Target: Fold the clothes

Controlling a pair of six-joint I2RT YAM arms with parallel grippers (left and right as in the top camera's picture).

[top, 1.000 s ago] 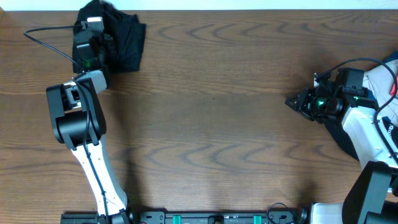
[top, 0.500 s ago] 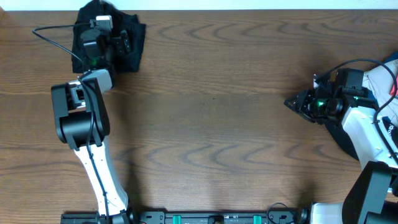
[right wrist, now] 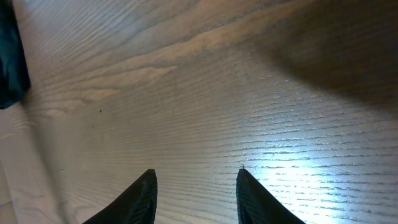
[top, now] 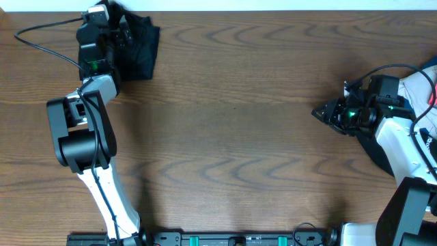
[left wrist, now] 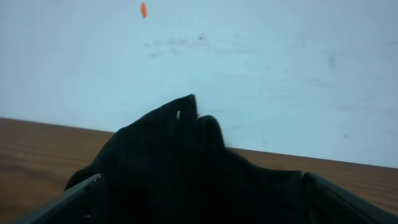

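Black garment (top: 142, 49) is bunched in a wrinkly heap right at the left gripper (left wrist: 201, 177). In the left wrist view the two fingers (left wrist: 81, 198) are spread wide, one out on each side, and the fabric fills the whole gap between them. It humps up into a peak just past the tips. There's a tiny white mark (left wrist: 178, 114) near the top of that peak. I can't tell if the fingers are actually pressing on the cloth, but they're clearly apart and not pinched on it. Beyond the heap there's only a pale wall (left wrist: 261, 62) with a small orange speck (left wrist: 143, 9) high up.

The right gripper (right wrist: 196, 170) is well apart from that garment, way over on the opposite side of the table (top: 232, 137). Its fingers are also apart, with nothing between them, only bare wood grain under and ahead of the tips.

Behind the right arm, at the edge of the overhead view, there's some whitish cloth (top: 418, 87). Most of it is hidden, so I can't say much about it.
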